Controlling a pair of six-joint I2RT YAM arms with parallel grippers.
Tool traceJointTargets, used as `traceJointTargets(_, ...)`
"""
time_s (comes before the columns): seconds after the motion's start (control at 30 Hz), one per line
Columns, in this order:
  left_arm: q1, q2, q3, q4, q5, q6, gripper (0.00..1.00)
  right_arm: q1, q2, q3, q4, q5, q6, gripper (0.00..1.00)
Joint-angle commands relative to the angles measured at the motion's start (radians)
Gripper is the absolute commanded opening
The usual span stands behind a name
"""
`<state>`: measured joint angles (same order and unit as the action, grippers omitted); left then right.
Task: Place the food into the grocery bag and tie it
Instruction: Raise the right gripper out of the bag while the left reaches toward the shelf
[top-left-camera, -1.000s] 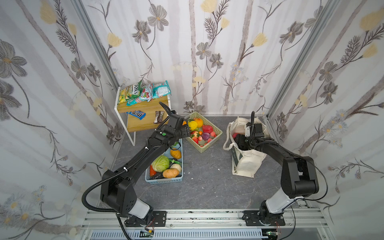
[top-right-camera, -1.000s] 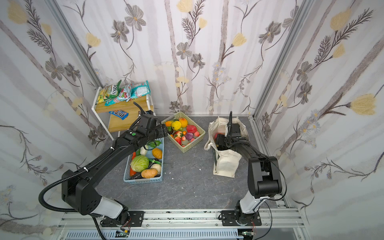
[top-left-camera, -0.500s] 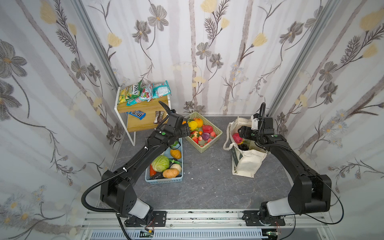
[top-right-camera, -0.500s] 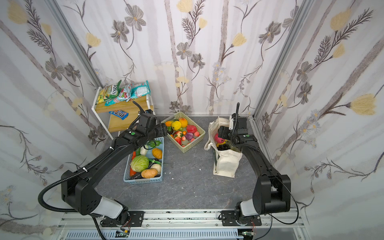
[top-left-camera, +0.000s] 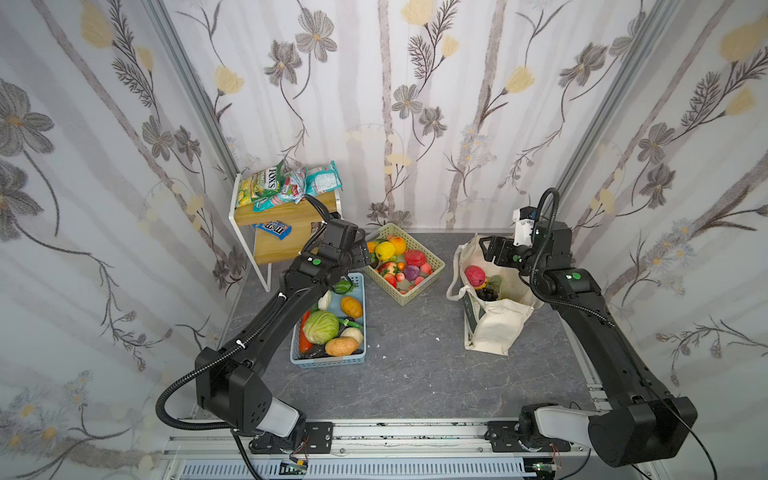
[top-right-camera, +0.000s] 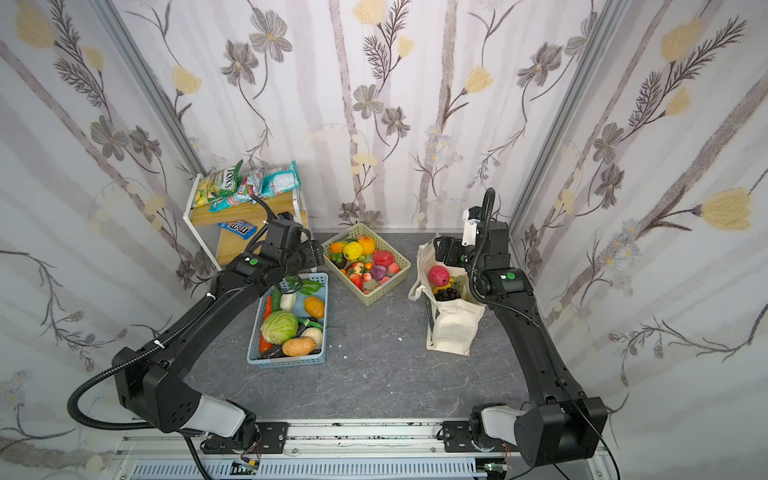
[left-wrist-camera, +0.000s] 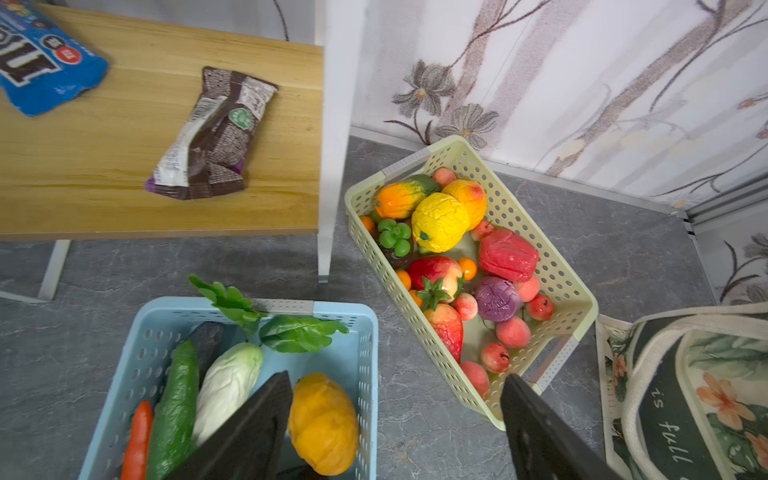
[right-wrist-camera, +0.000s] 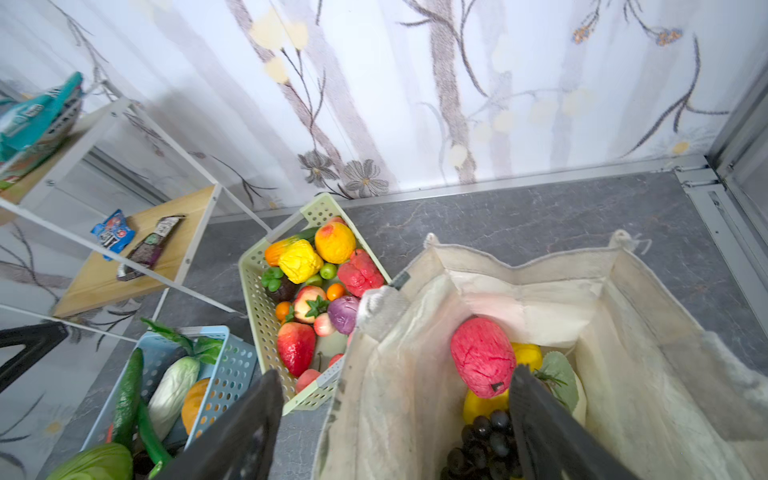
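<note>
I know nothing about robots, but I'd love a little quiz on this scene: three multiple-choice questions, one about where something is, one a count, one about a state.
1. Where is the pink ball?
A) in the cream bag
B) in a metal pot
C) on a plate

2. How many baskets stand on the grey floor?
A) one
B) two
C) five

3. What is the state of the right gripper?
A) shut on a spoon
B) shut tight, empty
C) open, holding nothing

Answers:
1 A: it lies among other fruit inside the bag.
2 B: there is a beige basket and a blue basket.
3 C: the right wrist view shows it spread wide above the bag, gripping nothing.
</note>
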<state>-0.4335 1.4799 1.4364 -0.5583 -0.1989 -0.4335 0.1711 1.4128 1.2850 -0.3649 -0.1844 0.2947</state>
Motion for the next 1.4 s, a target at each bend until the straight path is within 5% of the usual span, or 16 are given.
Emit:
traceJointTargets(0.0, 0.039, -0.017, 0.01, -0.049, -0.038, 0.018, 0.82, 0.037, -0.018, 0.017, 0.017, 0.002, 0.009, 0.84)
traceJointTargets(0.4, 0.222, -0.07, -0.059, -0.057, -0.013, 0.074, 0.76, 0.16, -0.011, 0.042, 0.055, 0.008, 0.028, 0.84)
traceJointTargets(0.7, 0.307, -0.046, -0.215, 0.216, 0.041, 0.173, 0.72, 0.239, 0.007, 0.042, 0.087, 0.006, 0.046, 0.84)
traceJointTargets(0.97, 0.317, -0.004, -0.328, 0.481, 0.072, 0.25, 0.75, 0.267, 0.018, 0.04, 0.088, 0.022, 0.049, 0.84)
traceJointTargets(1.37, 0.322, 0.099, -0.309, 0.607, 0.049, 0.351, 0.81, 0.294, 0.031, 0.046, 0.088, 0.037, 0.054, 0.84)
